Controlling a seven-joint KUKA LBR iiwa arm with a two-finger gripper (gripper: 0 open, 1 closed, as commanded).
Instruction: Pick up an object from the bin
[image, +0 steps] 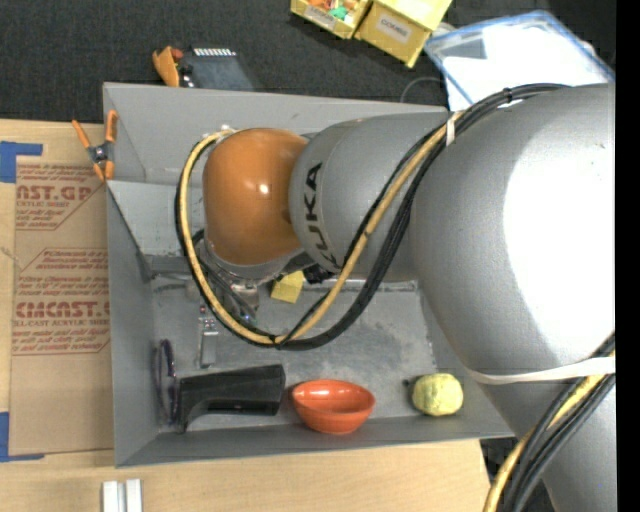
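At bin's (128, 300) front left: black handled tool (225, 392) lay flat along near wall. Behind it, toward mid-bin: gripper (232, 300) hung low over grey floor, beneath arm's orange cover (250, 195); claw state could not be told. Just right of gripper: small yellow block (287, 289), nearest item to it, partly shadowed by arm. Front centre: orange bowl (333, 405), upright, just beside tool's right end. Further right, apart from bowl: yellow-green ball (437, 394), near front wall.
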